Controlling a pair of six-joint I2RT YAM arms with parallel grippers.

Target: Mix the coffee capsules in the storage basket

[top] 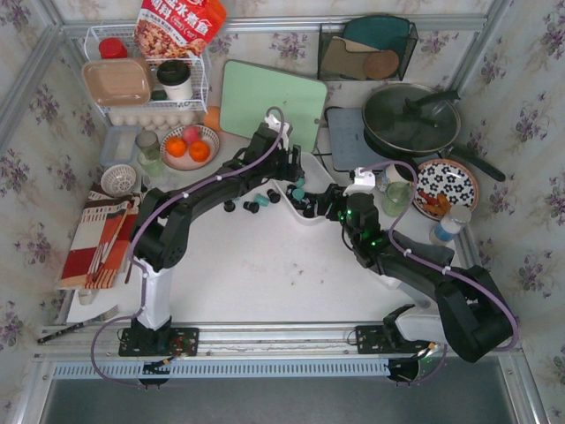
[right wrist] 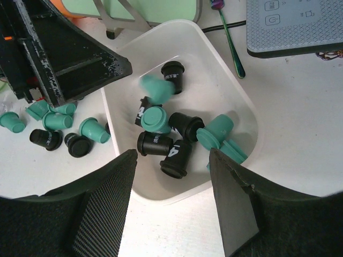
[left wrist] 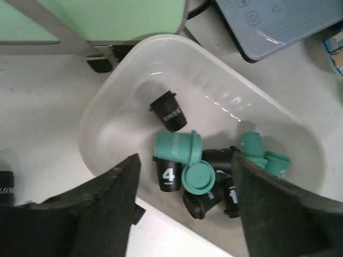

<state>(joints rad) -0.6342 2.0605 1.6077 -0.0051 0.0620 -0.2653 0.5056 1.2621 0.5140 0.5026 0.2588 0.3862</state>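
Left wrist view: storage basket (left wrist: 107, 107) is running upper left to lower right, coffee capsules (left wrist: 177, 147) lying sideways inside. Left gripper (left wrist: 185, 156) and right gripper (right wrist: 171, 152) are gaping, empty.

a: where does the storage basket (right wrist: 236, 91) sit?
b: about mid-desk (top: 265, 265), a little nearer the far edge. it's a white tub with smooth walls and rounded corners, upright, with an open top.
a: and the coffee capsules (right wrist: 177, 158)?
b: most are heaped inside at one end, black and teal mixed. they lie on their sides or tilted and touch each other, and a couple of black ones show a white "4". one black capsule (right wrist: 174, 75) lies apart near the other end.
a: anything unclear?
b: one teal capsule (right wrist: 155, 88) is blurred above the heap, so i can't tell its pose.
a: are all of them inside?
b: no. a loose cluster (right wrist: 56, 122) of teal and black ones lies on the desk just beside the basket, toward the left edge.
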